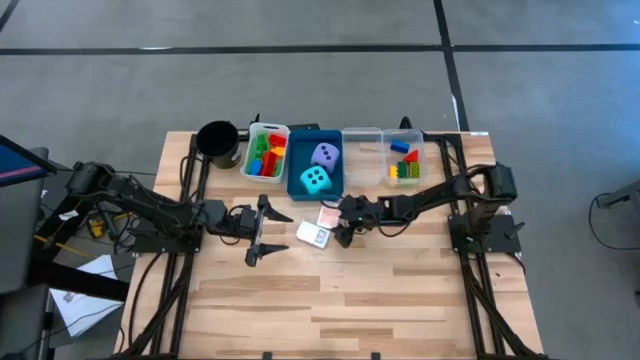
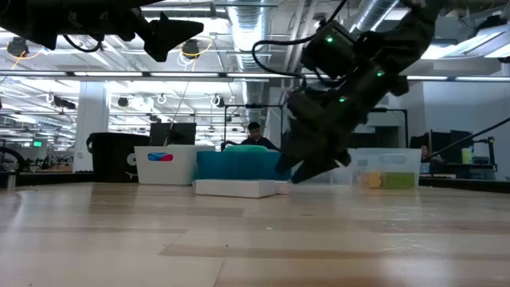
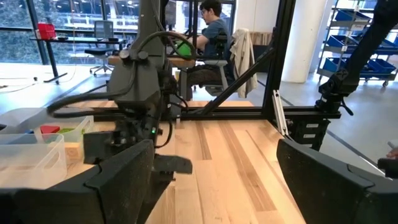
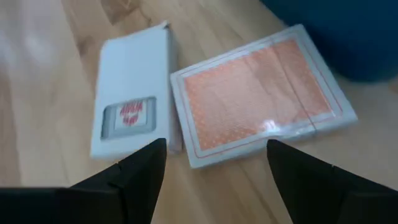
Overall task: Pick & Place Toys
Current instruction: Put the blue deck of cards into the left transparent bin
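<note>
Two card packs lie flat on the wooden table just in front of the blue tray (image 1: 300,150): a white one (image 4: 132,99) and an orange-backed one (image 4: 261,93), side by side. My right gripper (image 4: 214,163) slants down over them, open, a finger on either side of the orange pack's near edge, touching neither. It also shows in the high view as my right gripper (image 1: 343,228). A lavender die (image 1: 324,154) and a cyan die (image 1: 315,180) sit in the blue tray. My left gripper (image 1: 285,232) waits open and level, left of the packs.
Along the far side stand a black cup (image 1: 218,143), a white tray of coloured bricks (image 1: 266,152), a bare clear tray (image 1: 362,148) and a clear tray with bricks (image 1: 405,162). Bare wood stretches toward the near edge.
</note>
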Controlling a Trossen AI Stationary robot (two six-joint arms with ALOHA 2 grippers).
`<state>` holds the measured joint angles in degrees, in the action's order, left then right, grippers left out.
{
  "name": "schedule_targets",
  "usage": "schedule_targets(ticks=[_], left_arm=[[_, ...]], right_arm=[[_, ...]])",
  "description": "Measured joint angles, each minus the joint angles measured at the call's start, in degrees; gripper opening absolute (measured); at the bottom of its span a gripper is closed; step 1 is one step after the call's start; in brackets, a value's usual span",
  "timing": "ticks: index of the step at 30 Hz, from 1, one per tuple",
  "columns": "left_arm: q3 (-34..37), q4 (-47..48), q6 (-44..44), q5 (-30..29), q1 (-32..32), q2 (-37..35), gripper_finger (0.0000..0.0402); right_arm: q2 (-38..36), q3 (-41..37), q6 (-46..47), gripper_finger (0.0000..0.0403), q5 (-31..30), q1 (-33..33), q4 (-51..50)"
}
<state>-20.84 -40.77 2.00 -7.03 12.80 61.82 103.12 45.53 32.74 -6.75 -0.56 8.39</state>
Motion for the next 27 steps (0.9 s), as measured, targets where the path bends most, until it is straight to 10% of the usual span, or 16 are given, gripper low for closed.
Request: schedule_targets(ticks=[27], left_arm=[[0.0, 1.3, 0.0, -0.1, 0.0, 0.0, 0.0332]], right_arm=[[7.5, 12.3, 12.6, 0.0276, -6.9, 1.9, -11.6]])
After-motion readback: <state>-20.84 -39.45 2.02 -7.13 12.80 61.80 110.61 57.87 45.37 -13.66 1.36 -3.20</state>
